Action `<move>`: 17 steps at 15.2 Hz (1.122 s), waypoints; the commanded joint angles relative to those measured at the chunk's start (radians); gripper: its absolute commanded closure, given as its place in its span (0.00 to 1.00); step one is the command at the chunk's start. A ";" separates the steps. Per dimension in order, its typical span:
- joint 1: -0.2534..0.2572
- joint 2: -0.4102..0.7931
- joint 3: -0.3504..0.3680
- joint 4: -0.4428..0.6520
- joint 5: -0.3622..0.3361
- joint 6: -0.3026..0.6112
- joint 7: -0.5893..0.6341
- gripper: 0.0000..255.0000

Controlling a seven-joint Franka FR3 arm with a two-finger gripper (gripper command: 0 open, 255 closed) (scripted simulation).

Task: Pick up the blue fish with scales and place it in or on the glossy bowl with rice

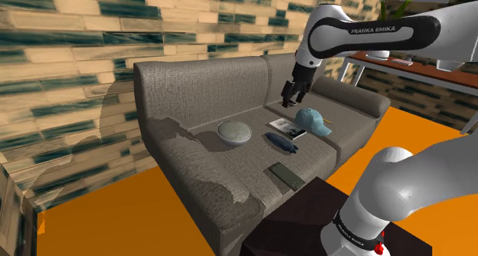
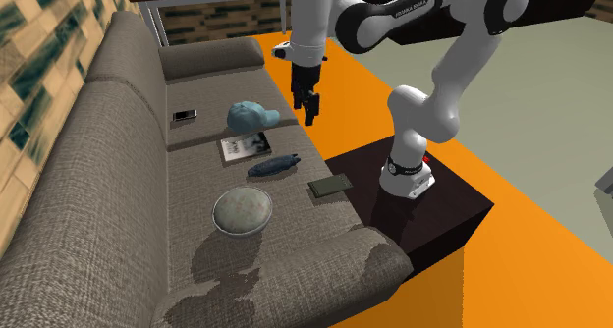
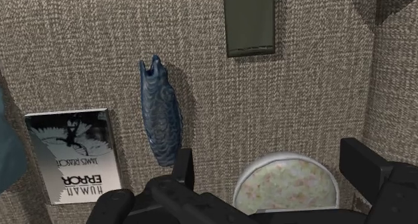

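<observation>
Shoulder view, left to right on your grey sofa:
- Glossy bowl sits on the seat cushion.
- Blue fish lies flat near the bowl, not touching it.
- Dark flat case lies toward the seat's front edge.
- Book lies just behind the fish.
- Gripper hangs above the seat, fingers spread, holding nothing.
- Blue cap is beside the book.

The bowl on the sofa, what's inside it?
The bowl holds a pale speckled filling, likely rice, nearly to its rim. That filling covers the bowl's inside bottom, so anything beneath cannot be seen.
</observation>
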State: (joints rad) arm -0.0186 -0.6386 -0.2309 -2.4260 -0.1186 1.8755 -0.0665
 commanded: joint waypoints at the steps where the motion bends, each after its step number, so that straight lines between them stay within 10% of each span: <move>1: -0.001 0.052 -0.034 -0.009 -0.003 0.044 -0.034 0.00; 17: 0.007 0.633 -0.263 0.077 0.156 0.345 -0.393 0.00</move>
State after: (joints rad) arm -0.0120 -0.0503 -0.4876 -2.3595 0.0144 2.2012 -0.4326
